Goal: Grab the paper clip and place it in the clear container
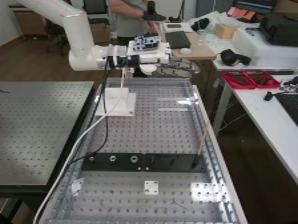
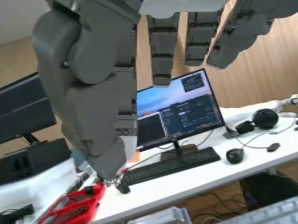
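Note:
The hand (image 1: 174,68) is above the far end of the perforated bench, its dark grey fingers straight and pointing toward the side table on the right. In the wrist view the hand (image 2: 110,100) has its fingers and thumb extended, with nothing between them. A clear plastic container (image 2: 159,217) is partly in sight at the wrist view's edge, apart from the fingers; its contents cannot be told.
Red trays (image 1: 250,79) lie on the white side table (image 1: 256,102). A white stand (image 1: 120,102), a black plate (image 1: 173,162) and an upright thin stick (image 1: 203,137) are on the bench. A monitor (image 2: 179,107) and keyboard (image 2: 171,166) stand beyond the fingers.

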